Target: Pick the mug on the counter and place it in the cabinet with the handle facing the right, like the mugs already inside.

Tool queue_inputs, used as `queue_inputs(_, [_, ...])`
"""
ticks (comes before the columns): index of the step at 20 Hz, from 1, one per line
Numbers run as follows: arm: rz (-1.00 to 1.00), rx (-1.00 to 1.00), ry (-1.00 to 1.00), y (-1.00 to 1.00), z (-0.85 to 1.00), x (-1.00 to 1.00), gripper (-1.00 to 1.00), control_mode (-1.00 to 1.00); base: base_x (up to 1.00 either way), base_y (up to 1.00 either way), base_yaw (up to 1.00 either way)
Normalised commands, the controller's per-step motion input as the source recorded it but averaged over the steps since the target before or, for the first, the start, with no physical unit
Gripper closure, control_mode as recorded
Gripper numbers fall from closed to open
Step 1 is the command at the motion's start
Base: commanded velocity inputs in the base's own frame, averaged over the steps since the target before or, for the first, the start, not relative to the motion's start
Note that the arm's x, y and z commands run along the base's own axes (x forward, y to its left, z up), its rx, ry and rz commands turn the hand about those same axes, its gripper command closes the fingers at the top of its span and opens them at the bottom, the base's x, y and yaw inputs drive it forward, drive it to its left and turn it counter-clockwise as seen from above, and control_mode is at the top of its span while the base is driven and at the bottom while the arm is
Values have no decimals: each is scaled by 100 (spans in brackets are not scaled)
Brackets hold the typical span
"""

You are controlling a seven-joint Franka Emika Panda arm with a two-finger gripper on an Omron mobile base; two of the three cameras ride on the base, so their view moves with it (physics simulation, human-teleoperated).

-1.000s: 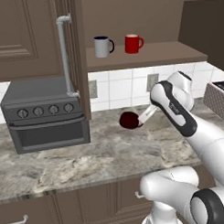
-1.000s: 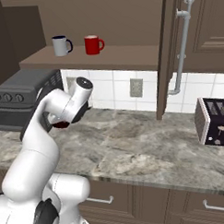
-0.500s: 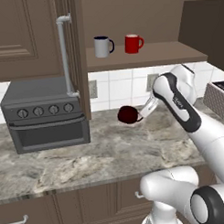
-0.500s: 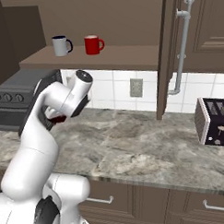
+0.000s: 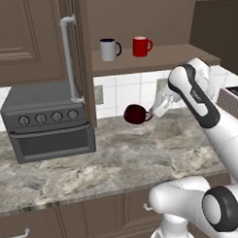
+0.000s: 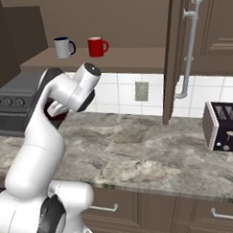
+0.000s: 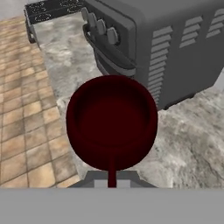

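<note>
The bench [image 5: 117, 160] and cabinet [image 5: 153, 56] are seen from behind the arm, from left and right, both shared. The mug [image 7: 111, 127] is viewed closely along the gripper [image 7: 112, 181], downward.

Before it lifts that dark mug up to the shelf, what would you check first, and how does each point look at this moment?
1. Mug held: the maroon mug hangs off the counter in the claw, gripped by its handle. Ok.
2. Cabinet door open: ok.
3. Free shelf space: bare shelf lies right of the red mug and the white mug. Ok.
4. Height: the mug hangs below shelf level. Not ok yet.
5. Handle direction: it points right in the left base view, like the shelf mugs' handles. Ok.
6. Grip firmness: cannot tell.
</note>
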Motion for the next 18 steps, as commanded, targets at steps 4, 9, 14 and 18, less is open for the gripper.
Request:
queue_inputs(4, [15,3,-6,0,42,0,100,-100,0,0,0])
queue_inputs(9, [14,1,-9,0,43,0,100,-100,0,0,0])
queue_inputs(14, [14,0,-12,1,40,0,100,-100,0,0,0])
queue_inputs(18, [11,0,-4,1,39,2,100,-100,0,0,0])
